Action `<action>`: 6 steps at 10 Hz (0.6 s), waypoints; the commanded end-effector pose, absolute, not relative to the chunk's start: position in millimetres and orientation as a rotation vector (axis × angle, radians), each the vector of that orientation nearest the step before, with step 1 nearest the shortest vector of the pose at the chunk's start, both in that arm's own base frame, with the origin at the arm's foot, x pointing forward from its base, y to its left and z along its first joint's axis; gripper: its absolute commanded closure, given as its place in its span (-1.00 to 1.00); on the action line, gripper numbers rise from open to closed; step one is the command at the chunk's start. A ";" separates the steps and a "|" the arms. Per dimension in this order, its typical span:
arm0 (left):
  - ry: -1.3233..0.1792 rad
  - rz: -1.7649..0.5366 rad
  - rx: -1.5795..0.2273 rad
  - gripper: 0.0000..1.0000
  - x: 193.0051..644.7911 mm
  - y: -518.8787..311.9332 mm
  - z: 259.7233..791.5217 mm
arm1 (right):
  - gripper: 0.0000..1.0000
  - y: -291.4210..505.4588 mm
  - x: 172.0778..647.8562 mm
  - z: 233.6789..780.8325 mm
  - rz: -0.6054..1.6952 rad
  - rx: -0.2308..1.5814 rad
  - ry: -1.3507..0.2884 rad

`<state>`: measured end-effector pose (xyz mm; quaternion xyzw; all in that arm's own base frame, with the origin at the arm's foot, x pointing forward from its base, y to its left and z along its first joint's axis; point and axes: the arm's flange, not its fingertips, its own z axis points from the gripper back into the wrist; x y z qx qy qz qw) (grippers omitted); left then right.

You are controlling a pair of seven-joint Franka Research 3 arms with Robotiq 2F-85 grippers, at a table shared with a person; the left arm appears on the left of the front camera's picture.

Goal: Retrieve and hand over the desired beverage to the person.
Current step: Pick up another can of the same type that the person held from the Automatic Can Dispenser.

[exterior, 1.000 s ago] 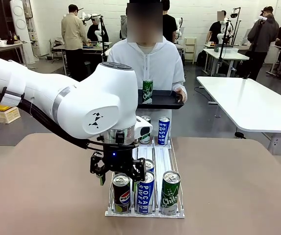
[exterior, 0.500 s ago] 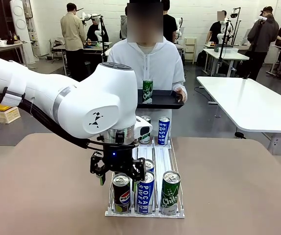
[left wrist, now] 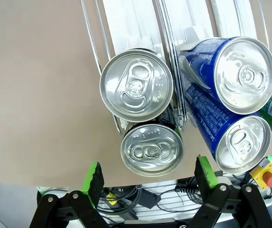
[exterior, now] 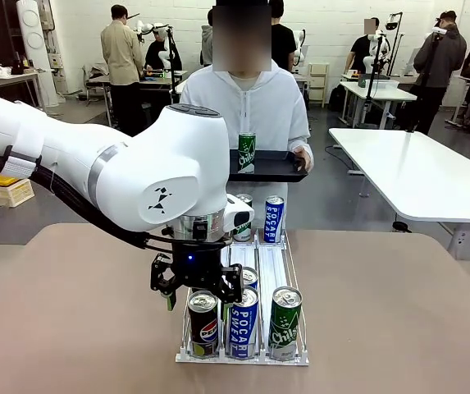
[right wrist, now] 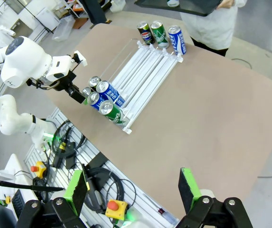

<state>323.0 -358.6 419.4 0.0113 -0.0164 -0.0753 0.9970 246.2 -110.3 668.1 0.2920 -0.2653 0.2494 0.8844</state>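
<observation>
Step in hand: retrieval, pre-grasp; left gripper (exterior: 200, 289) hangs straight above the near-left lane of the white can rack (exterior: 274, 256), over the Pepsi can (exterior: 203, 325). In the left wrist view its green pads (left wrist: 93, 176) stand wide apart on either side of that can's lid, clasping nothing and clear of the rim. The right gripper (right wrist: 133, 186) is high over the table (exterior: 399, 312), likewise spread wide and empty. Which drink is wanted cannot be read; judging by the arm's position, the Pepsi is the target. Next move, as I judge it: descend until the pads straddle the can wall below the lid, close, lift clear of the rack wires, then carry across to the person (exterior: 251, 107) at the far edge, who holds a flat black tray (exterior: 277, 169) bearing one green can (exterior: 247, 152). Materials: cans are smooth thin aluminium cylinders with glossy print and bright lids with pull tabs; likely slick and dentable. The Pocari Sweat can (exterior: 243, 322) sits just beside the target, leaving little room for the inner finger. Rack has white lanes and thin wire dividers; table is matte brown
</observation>
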 end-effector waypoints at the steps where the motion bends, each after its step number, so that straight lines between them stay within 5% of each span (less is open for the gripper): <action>1: -0.048 -0.146 0.032 -1.00 323.3 -357.6 418.5 | -1.00 -110.4 247.6 668.5 0.538 0.628 -0.560; 6: -0.047 -0.108 0.036 -1.00 333.1 -358.0 414.1 | -1.00 -110.4 247.6 668.5 0.538 0.628 -0.560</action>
